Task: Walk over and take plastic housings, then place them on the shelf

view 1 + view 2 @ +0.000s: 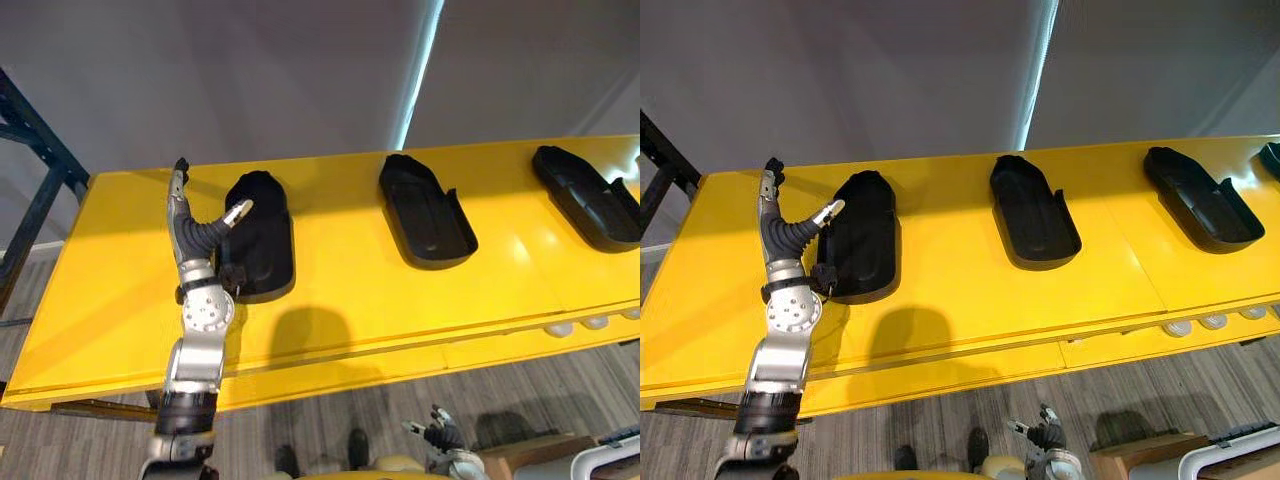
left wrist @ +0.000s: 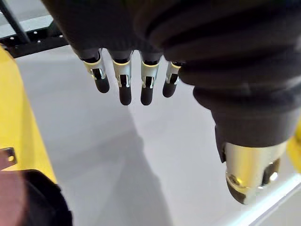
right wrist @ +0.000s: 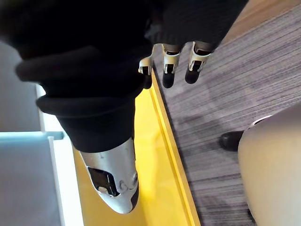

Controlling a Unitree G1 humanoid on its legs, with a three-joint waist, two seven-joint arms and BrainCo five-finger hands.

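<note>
My right hand (image 1: 440, 432) hung low and open, nearest me. My left hand (image 1: 190, 238) was over the yellow surface (image 1: 380, 300), fingers straight and thumb spread, gripping nothing. The leftmost housing (image 1: 265, 235) lay just right of it, long axis running near-to-far.

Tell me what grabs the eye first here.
The bright yellow table stands out, carrying a row of black plastic housings. The left hand is open at the leftmost housing, thumb over its edge; the right hand hangs low in front of the table.
</note>
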